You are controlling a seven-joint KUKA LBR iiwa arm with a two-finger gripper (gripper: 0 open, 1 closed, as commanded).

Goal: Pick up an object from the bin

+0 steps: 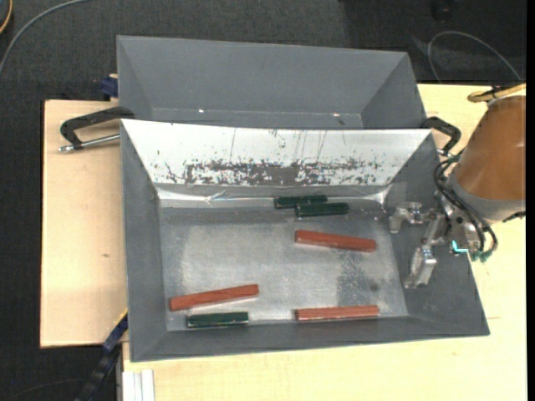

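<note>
The gripper hangs at the right side of the grey metal bin, over the sloping right wall just past the edge of the flat floor. Whether it is spread or pressed together I cannot tell from here. The arm's orange cover sits above and to the right of it, outside the bin's rim.

6 flat bars lie on the floor, all well apart from the gripper. Nearest to it is the middle red-brown bar, in the right half of the floor. Its long axis runs left to right, and its right end, which points towards the gripper, lies slightly nearer than its left. Next nearest is the near red-brown bar, lying almost level from left to right along the foot of the near wall.

The left red-brown bar lies in the near-left part, right end tilted slightly to the far side. Just beside it on the near side lies the near dark green bar, also left to right. 2 far dark green bars lie side by side at the foot of the far wall, both running left to right.
</note>
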